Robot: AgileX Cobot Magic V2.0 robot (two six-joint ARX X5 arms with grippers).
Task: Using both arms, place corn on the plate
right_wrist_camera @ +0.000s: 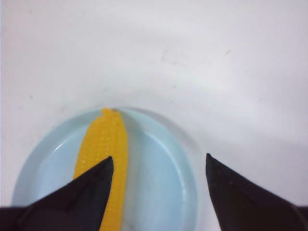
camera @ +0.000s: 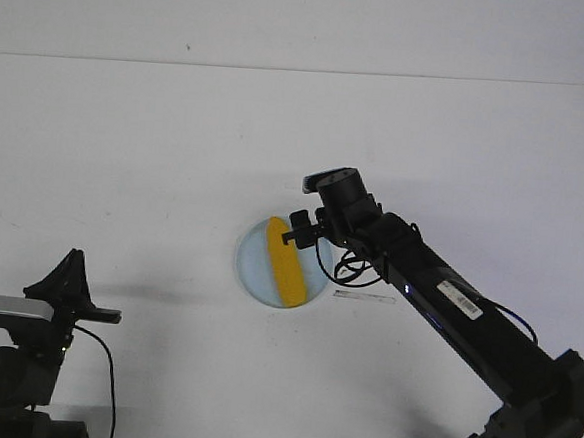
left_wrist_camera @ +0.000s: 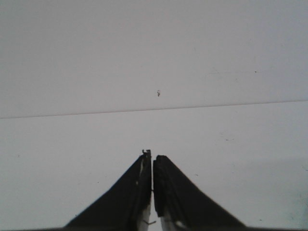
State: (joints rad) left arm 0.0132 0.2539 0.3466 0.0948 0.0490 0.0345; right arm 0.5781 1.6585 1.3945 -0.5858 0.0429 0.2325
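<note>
The right gripper (right_wrist_camera: 159,168) hangs wide open over the plate (right_wrist_camera: 166,163), fingers spread and gripping nothing. The corn (right_wrist_camera: 108,144) lies loose under one fingertip, with the other finger out over bare table beyond the rim. In the front view that gripper (camera: 299,230) sits at the plate's (camera: 252,266) far right edge, and the corn (camera: 285,264) lies across the dish with its long axis running from far left to near right, both ends inside or just at the rim. So the cob looks to be down and the job close to done. Over on the near left, the left gripper (left_wrist_camera: 152,192) is parked well apart from the plate, its fingers pressed together on nothing, looking out at blank white table (camera: 156,149). The right arm is by far the nearer one. If anything follows, I'd judge it a straight lift away, back toward the near right, clear of the cob so it doesn't roll.
</note>
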